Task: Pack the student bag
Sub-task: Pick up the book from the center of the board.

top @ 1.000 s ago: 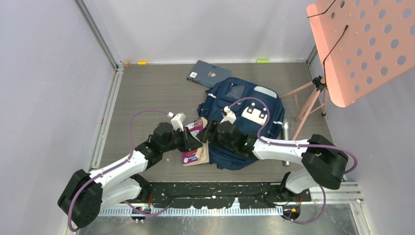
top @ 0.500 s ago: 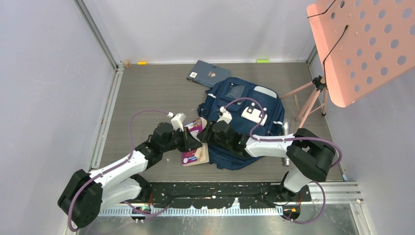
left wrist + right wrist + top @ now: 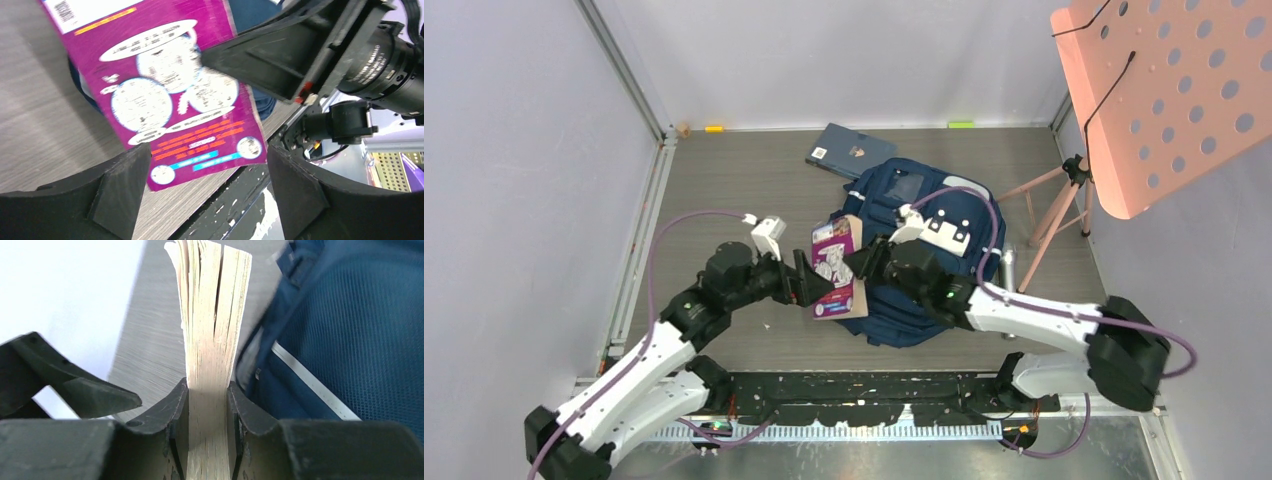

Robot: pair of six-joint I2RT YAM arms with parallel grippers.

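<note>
The student bag (image 3: 894,195), navy with white patches, lies flat mid-table; its mesh and a pale stripe fill the right of the right wrist view (image 3: 350,330). A paperback with a purple cover (image 3: 836,265) is held up in the air at the bag's left side. My right gripper (image 3: 861,265) is shut on the book: both pads press its page block (image 3: 212,315) at the gripper (image 3: 208,390). My left gripper (image 3: 809,283) stands open just left of the book, touching nothing. In the left wrist view its wide-apart fingers frame the gripper (image 3: 207,155), with the purple cover (image 3: 175,90) beyond.
A dark blue book (image 3: 851,150) lies behind the bag. A pink perforated board (image 3: 1169,90) on a tripod (image 3: 1054,200) stands at the back right. A metal cylinder (image 3: 1008,270) lies beside the bag's right edge. Walls close in left and back.
My left gripper let go of the book, opened wide and rose. My right gripper closed on the book and raised it higher.
</note>
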